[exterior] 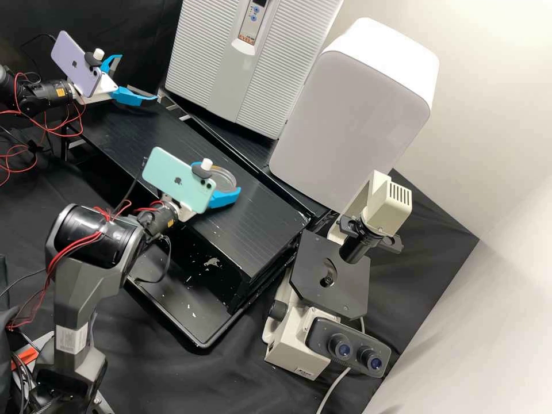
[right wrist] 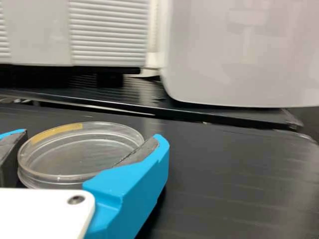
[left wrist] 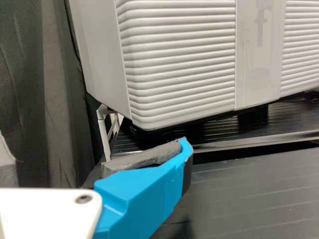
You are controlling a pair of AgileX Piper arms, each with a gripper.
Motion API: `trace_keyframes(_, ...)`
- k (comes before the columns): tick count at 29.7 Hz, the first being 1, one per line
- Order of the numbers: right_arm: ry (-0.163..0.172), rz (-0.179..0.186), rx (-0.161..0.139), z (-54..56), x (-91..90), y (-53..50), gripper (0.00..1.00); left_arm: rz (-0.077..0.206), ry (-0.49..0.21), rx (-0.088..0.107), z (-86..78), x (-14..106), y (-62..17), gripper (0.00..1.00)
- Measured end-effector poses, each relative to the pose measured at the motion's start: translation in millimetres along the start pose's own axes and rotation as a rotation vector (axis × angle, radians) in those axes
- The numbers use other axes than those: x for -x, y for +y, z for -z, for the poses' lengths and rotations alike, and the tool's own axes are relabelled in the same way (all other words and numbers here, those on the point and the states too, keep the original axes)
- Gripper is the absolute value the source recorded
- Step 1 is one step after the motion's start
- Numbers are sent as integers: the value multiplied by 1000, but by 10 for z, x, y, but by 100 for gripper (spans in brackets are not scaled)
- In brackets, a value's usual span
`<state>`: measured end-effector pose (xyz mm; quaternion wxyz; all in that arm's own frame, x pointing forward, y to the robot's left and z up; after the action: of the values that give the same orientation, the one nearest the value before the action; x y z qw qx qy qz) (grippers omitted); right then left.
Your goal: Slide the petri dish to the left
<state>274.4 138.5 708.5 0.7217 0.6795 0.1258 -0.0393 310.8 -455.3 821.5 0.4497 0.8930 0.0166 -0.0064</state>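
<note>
I see a black ribbed bench [exterior: 259, 224] with the petri dish [right wrist: 75, 149] lying flat on it. Behind, a white ribbed unit [exterior: 241, 69] stands on what I take to be a lower black ledge.

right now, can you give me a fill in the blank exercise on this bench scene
1. The petri dish lies between the right gripper's two ___ fingers.
2. The bench under the dish is ___ in colour.
3. The left gripper holds ___.
4. Right of the bench stands a ___ with two eyepieces.
Missing words: blue; black; nothing; microscope.
</note>
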Motion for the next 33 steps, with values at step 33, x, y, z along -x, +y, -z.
trace_keyframes(33, 104, 141, 106, 1088, -242, -392, 0, 0, 0, 0, 0, 0, 0, 100)
